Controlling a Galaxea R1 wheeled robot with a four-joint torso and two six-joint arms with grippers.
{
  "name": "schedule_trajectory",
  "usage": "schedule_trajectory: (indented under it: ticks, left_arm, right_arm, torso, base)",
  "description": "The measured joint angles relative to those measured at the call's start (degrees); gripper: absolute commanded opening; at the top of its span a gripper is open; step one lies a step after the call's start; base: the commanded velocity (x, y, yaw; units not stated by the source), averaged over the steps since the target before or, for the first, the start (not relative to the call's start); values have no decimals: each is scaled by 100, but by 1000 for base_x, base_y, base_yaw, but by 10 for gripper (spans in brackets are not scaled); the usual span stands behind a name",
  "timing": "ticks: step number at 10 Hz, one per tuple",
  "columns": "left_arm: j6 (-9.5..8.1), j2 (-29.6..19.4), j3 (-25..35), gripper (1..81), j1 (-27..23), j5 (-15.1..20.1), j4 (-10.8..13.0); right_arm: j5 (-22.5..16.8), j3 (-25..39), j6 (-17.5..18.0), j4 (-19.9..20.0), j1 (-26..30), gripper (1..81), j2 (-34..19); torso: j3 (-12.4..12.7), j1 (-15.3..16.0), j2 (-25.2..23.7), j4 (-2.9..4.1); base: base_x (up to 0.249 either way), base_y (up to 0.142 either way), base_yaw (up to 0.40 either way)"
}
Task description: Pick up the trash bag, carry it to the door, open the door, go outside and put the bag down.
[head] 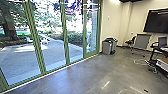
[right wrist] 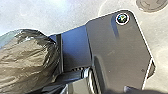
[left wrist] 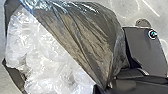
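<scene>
The trash bag is dark and full of clear crumpled plastic, its mouth open. In the left wrist view its rim draws together at my left gripper, which is shut on it. The bag also shows in the right wrist view, close beside the robot's own base; how my right gripper stands is hidden. Ahead, in the head view, a green-framed glass door is at the far end of the glass wall.
Glass panels run along the left, with a paved yard and trees outside. Grey bins stand by the wall past the door. Chairs, a desk and cables are on the right, a screen on the wall.
</scene>
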Motion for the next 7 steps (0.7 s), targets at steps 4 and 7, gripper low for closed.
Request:
schedule_trajectory:
  ticks: [4, 7]
  left_arm:
    - [5, 0, 0, 10, -2, 0, 0]
    - [6, 0, 0, 10, 0, 0, 0]
  right_arm:
    - [0, 0, 0, 0, 0, 811, 9]
    - [0, 0, 0, -2, 0, 811, 6]
  torso:
    - [0, 2, 0, 0]
    - [0, 2, 0, 0]
  base:
    - [142, 0, 0]
    - [142, 0, 0]
